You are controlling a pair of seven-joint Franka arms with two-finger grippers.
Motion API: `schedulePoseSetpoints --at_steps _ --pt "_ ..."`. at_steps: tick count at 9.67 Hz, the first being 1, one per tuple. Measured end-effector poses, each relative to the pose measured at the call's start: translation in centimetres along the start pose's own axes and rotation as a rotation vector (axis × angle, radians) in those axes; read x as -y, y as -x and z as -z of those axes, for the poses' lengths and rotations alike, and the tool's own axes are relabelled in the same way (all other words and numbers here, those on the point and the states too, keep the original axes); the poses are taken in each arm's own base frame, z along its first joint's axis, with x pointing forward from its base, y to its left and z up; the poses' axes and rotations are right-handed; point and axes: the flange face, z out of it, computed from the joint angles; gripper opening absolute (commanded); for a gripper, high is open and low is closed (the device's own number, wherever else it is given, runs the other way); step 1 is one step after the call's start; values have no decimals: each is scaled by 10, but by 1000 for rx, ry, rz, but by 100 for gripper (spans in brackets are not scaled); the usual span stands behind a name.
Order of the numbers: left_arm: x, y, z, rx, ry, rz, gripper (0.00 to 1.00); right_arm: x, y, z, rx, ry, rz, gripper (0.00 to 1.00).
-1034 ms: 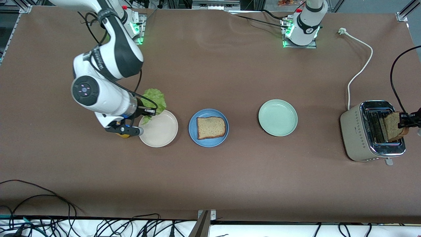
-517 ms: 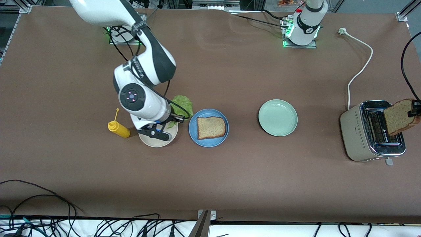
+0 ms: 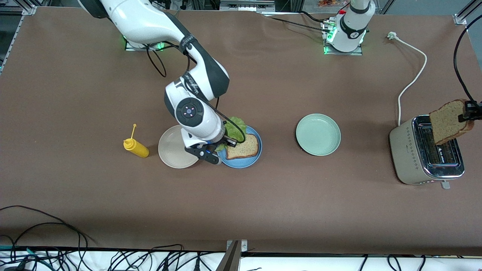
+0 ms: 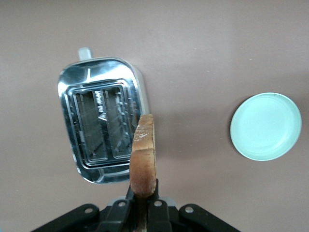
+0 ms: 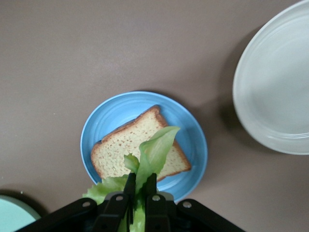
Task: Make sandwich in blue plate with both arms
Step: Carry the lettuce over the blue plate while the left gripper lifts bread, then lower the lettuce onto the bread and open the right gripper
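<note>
Right gripper [image 5: 137, 193] swung from beige plate [image 3: 170, 150] across to blue plate [image 3: 246, 160], clamped on lettuce leaf [image 5: 153, 153], bread slice [image 5: 128, 147] lying directly below. Left gripper [image 4: 143, 199] risen, pinching second bread slice [image 4: 143, 162] above toaster [image 4: 101, 121]. Brown table [image 3: 263, 210], cables along edge. Mustard bottle [image 3: 136, 147] beside beige plate.
</note>
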Motion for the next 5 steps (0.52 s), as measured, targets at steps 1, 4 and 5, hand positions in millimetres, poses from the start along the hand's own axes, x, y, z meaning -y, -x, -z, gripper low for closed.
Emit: schedulePoseSetpoints --at_steps 1,4,5 --pt "-18 0 8 -3 0 -10 0 4 4 -16 2 4 -23 0" --pt "-59 15 32 18 13 22 0 16 17 -47 -25 0 -39 0" --pt "-70 19 37 24 16 26 0 19 21 -56 -31 -7 -47 0"
